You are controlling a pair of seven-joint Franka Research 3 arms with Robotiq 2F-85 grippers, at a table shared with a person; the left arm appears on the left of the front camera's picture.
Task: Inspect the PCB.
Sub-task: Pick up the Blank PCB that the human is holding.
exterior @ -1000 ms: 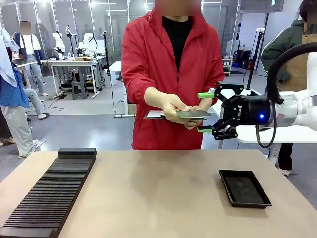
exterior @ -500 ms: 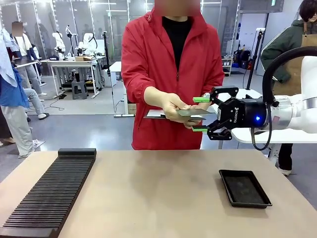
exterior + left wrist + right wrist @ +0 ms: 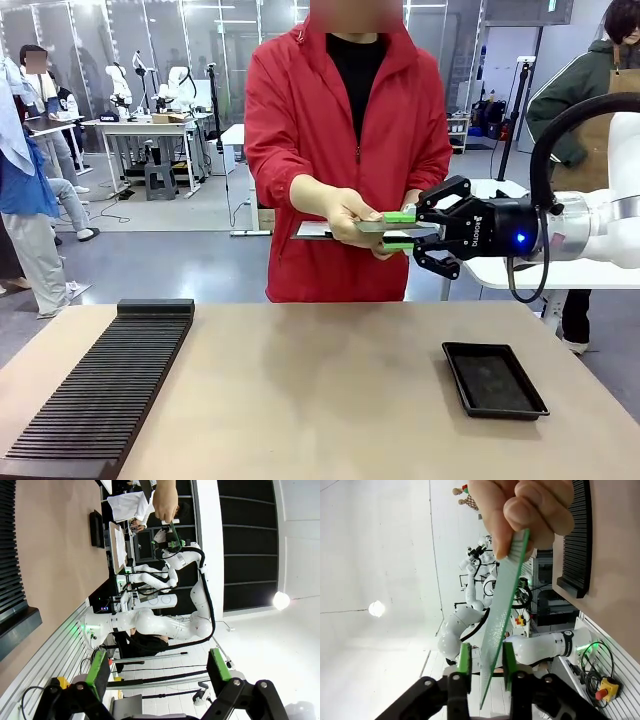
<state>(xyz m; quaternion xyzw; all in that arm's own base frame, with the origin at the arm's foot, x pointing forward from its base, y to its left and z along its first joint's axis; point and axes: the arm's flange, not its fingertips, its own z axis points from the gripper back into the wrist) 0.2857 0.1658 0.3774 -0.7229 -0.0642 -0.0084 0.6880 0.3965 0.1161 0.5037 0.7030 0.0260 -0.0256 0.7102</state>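
Note:
A person in a red jacket stands across the table and holds out the PCB [image 3: 372,226], a thin green board lying flat in one hand [image 3: 345,215]. My right gripper [image 3: 400,230] reaches in from the right, its green pads [image 3: 400,216] still closing above and below the board's near edge. In the right wrist view the PCB [image 3: 504,605] runs edge-on from the person's fingers [image 3: 530,510] down between my two pads [image 3: 508,662]. My left gripper [image 3: 157,666] is open with nothing between its fingers. Far off in its view, the PCB [image 3: 173,530] hangs from the hand.
A black slotted rack [image 3: 105,385] lies along the table's front left. A shallow black tray [image 3: 495,380] sits at the right. The person holds a clipboard [image 3: 312,232] under the board. Bare tabletop [image 3: 320,390] lies between rack and tray.
My right gripper moved left toward the person's hand. Its jaws went from wide open to nearly closed around the PCB's edge. The left gripper stayed open.

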